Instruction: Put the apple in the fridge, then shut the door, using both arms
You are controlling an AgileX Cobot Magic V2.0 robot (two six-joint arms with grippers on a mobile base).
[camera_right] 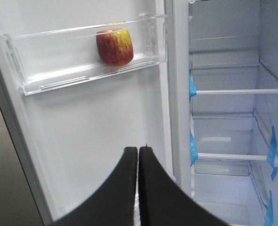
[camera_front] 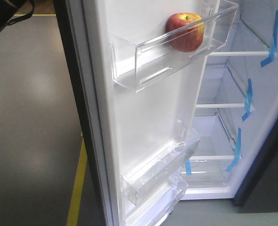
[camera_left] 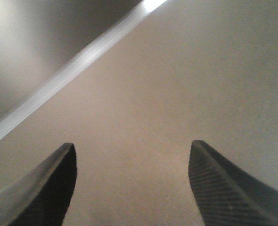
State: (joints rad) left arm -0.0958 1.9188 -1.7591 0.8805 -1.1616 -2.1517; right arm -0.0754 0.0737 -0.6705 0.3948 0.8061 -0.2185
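Logged apple [camera_front: 185, 32] at hinge end of door bin [camera_front: 148, 66]; left hand [camera_left: 133, 143] spread, right hand [camera_right: 139, 148] pressed together; advised slow push.

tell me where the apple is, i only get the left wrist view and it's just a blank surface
Observer: The apple sits in the top clear bin on the inside of the door.
Operator: what's the other arm doing
Observer: The right gripper is shut and empty, pointing at the door's inner face below that bin, apart from the apple.
Operator: so door closed or not
Observer: Not closed. It stands wide open, and the fridge interior shows beside it, with white shelves and blue tape.
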